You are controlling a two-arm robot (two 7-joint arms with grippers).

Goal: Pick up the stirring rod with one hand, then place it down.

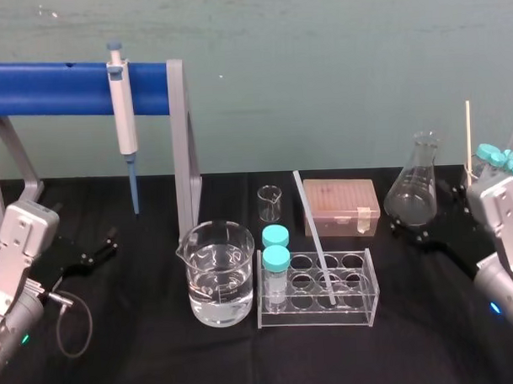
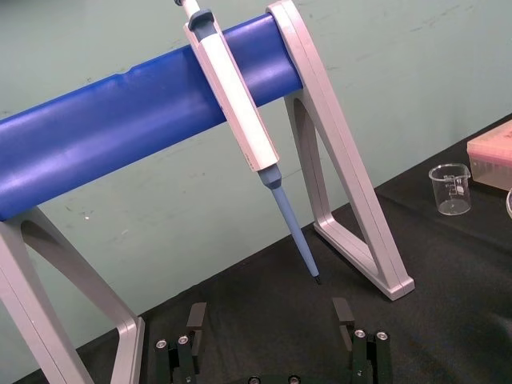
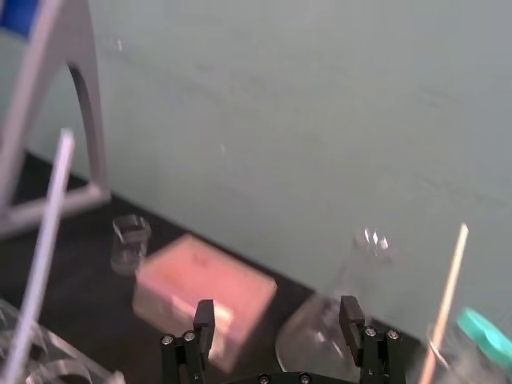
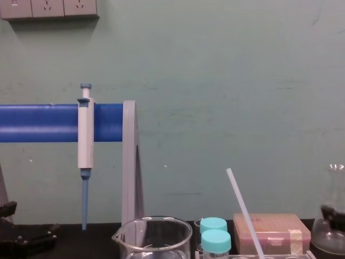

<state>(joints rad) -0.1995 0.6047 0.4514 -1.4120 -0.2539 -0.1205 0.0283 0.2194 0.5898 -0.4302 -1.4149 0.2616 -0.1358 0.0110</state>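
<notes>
The stirring rod (image 1: 315, 239) is leaning in the clear tube rack (image 1: 320, 314) near the middle of the table. Its lower end sits in one of the right-hand holes and its top tips far-left toward the small beaker (image 1: 270, 204). The left gripper (image 2: 269, 310) is parked at the left by the pipette stand (image 1: 59, 88), jaws wide apart, nothing in them. The right gripper (image 3: 277, 307) is over on the right beside the flask (image 1: 414, 191), jaws apart too, empty.
</notes>
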